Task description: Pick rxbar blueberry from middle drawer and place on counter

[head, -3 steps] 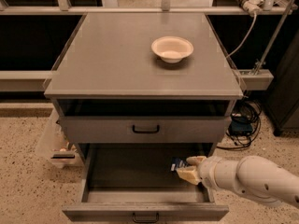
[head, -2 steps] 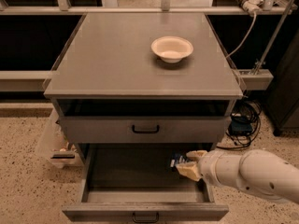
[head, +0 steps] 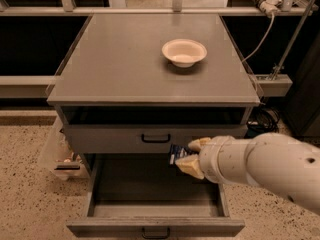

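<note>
My gripper (head: 186,154) is shut on the rxbar blueberry (head: 176,153), a small dark packet with pale print. It holds the packet in the air above the open middle drawer (head: 150,189), in front of the closed drawer front (head: 125,139) above it. My white arm comes in from the right. The counter (head: 120,64) is the cabinet's flat grey top, above and behind the gripper. The drawer's dark floor shows bare.
A cream round bowl (head: 184,52) sits on the counter toward the back right. Cables (head: 265,119) hang at the right of the cabinet. A pale plastic container (head: 60,154) stands on the speckled floor at the left.
My gripper has risen with the packet from inside the drawer to the level of the upper drawer front, and moved slightly left.
</note>
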`<action>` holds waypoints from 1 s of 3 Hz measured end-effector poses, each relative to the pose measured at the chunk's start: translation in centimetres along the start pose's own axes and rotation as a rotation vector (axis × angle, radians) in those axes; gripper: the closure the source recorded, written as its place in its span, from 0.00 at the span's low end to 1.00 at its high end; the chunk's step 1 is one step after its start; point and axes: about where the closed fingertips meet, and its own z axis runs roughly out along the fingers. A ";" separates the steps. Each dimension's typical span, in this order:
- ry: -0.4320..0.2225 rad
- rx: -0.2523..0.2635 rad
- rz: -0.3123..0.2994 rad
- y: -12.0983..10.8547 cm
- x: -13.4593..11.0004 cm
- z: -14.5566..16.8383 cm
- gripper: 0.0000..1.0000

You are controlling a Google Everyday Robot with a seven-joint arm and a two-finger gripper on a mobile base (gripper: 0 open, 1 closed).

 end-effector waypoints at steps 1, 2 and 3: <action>-0.005 0.059 -0.051 0.0 -2.3 -2.6 1.00; -0.016 0.044 -0.042 0.0 -2.2 -2.1 1.00; -0.023 0.007 -0.094 -2.4 -2.3 -1.2 1.00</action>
